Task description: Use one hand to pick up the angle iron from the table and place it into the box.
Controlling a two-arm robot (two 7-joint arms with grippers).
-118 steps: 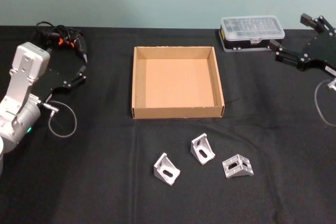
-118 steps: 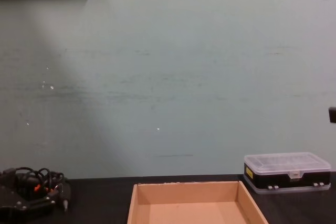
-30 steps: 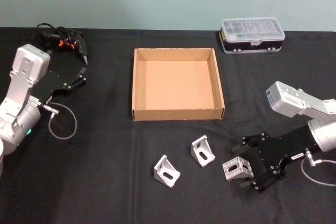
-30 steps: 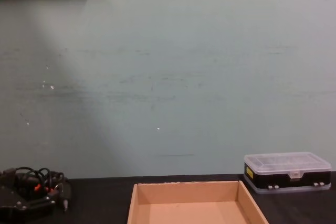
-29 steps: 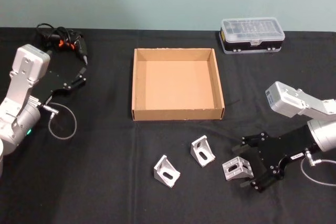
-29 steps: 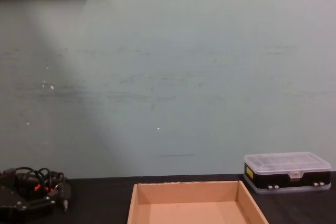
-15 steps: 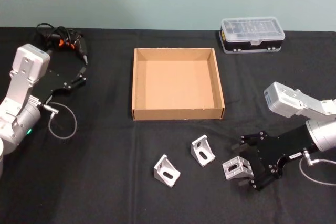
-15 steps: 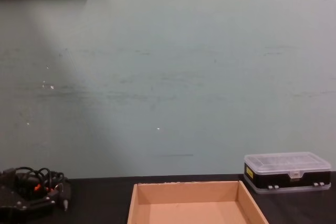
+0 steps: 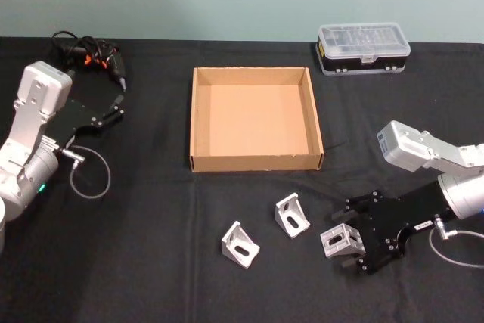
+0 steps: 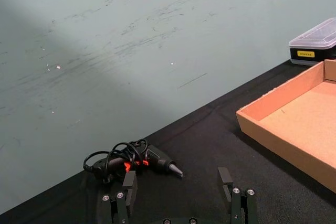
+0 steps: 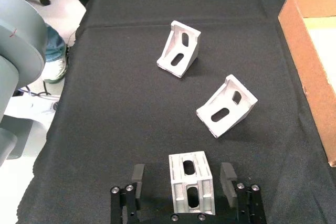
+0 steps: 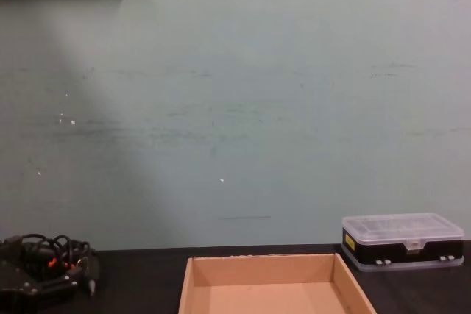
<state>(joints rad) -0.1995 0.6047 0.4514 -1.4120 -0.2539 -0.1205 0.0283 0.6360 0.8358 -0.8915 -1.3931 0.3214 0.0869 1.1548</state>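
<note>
Jaws: my right hand (image 9: 354, 237) stands wide, straddling one angle iron (image 9: 342, 241) without touching it; my left hand (image 9: 116, 109) sits parked at far left, also wide.
Worktop (image 9: 151, 277): black; that angle iron rests on it, front right.
Box (image 9: 255, 163): farther back, well apart.
Second angle iron (image 9: 291, 215): near, to its left.
Third angle iron (image 9: 240, 245): farther left.

**Colour rundown for you**

You're looking at a matte black table (image 9: 151, 277) that's carrying a plain tan box (image 9: 257, 163). The angle irons (image 9: 291, 215) are showing silvery grey. The organiser case (image 9: 363, 43) is sporting a clear lid over black, and the wall (image 12: 235, 108) is reading pale green.
</note>
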